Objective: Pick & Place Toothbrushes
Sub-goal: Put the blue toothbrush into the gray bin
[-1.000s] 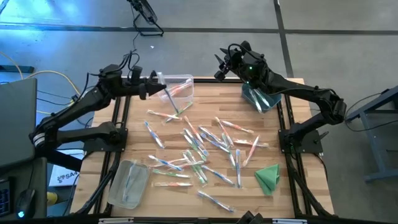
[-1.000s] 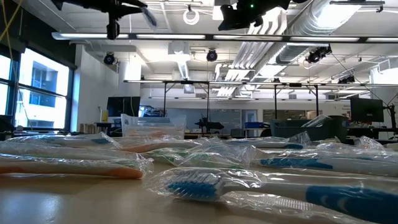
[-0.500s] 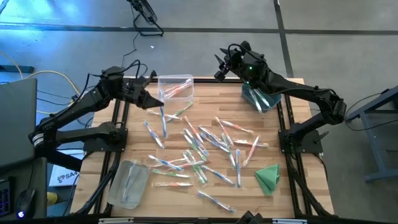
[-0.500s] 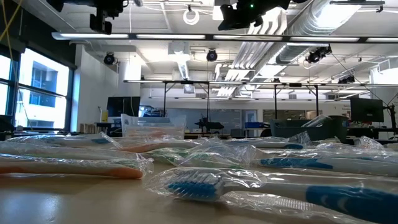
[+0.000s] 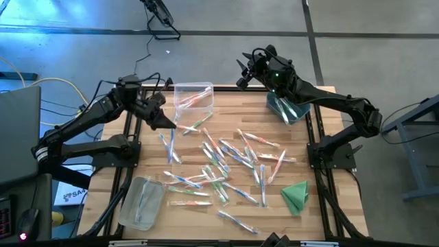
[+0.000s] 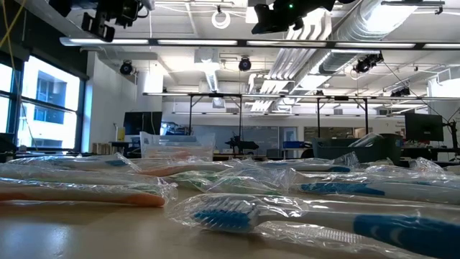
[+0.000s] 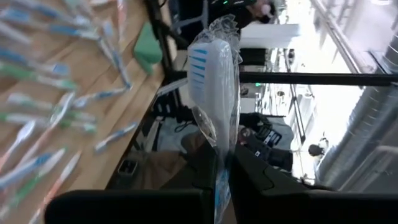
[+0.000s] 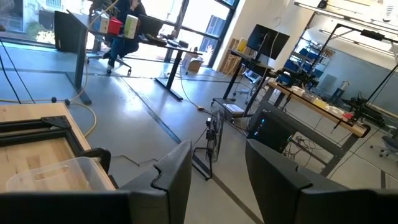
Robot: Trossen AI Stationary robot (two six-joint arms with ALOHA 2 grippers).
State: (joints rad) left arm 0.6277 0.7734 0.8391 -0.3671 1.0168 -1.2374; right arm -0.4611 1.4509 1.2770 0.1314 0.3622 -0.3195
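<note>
High view: left gripper (image 5: 167,125) at upper left of table (image 5: 226,110), clamped on wrapped blue toothbrush (image 5: 171,140) hanging below it, just beside clear bin (image 5: 194,97) at upper centre. Loose toothbrushes (image 5: 223,165) scattered across table centre. Right gripper (image 5: 244,71) at upper centre past table edge, fingers apart, nothing between them. Second clear bin (image 5: 142,203) at lower left; green cloth (image 5: 295,195) at lower right.
</note>
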